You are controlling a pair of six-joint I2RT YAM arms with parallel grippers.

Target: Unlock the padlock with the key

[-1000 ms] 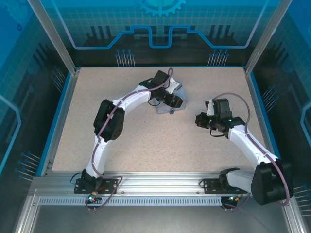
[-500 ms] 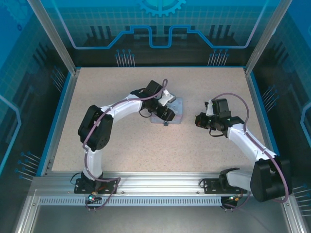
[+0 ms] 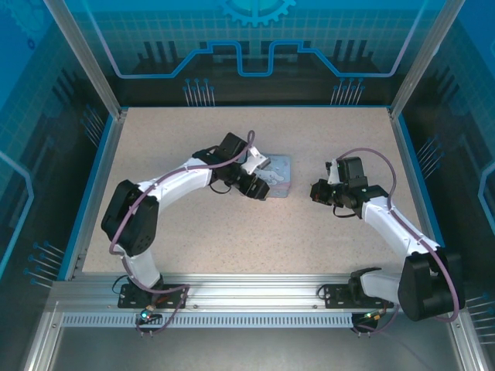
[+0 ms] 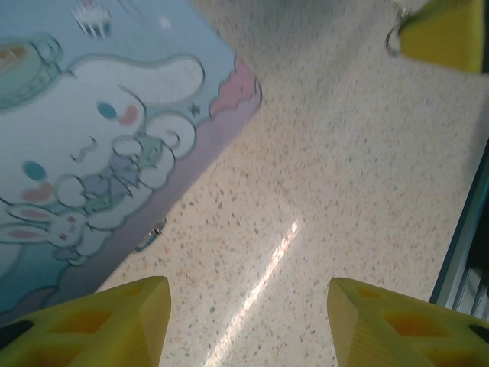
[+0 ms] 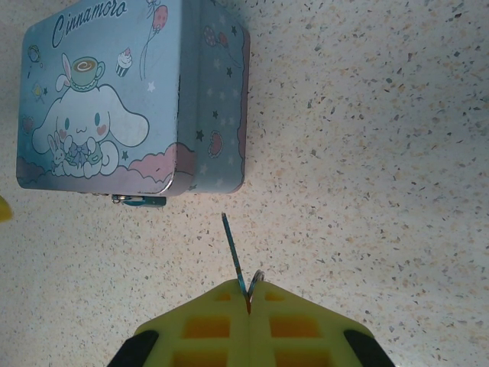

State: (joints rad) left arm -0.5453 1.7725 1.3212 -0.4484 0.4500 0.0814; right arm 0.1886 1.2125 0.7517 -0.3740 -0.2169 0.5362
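Observation:
The key is a thin blade sticking out from my right gripper, which is shut on it, with its ring beside the fingertips. The blade points toward the pale blue tin but stays apart from it. A tiny dark metal piece, apparently the padlock, hangs at the tin's front edge; it shows again as the padlock in the left wrist view. My left gripper is open over bare table beside the tin. From above, the left gripper is at the tin's near-left corner and the right gripper to its right.
The speckled table has blue side rails and an aluminium frame along the front. My right gripper's yellow fingertip shows at the top right of the left wrist view. Free room lies in front of the tin.
My left arm has swung leftward and its gripper slid to the tin's near-left corner. The tin has turned and shifted slightly. The right arm has held still with the key.

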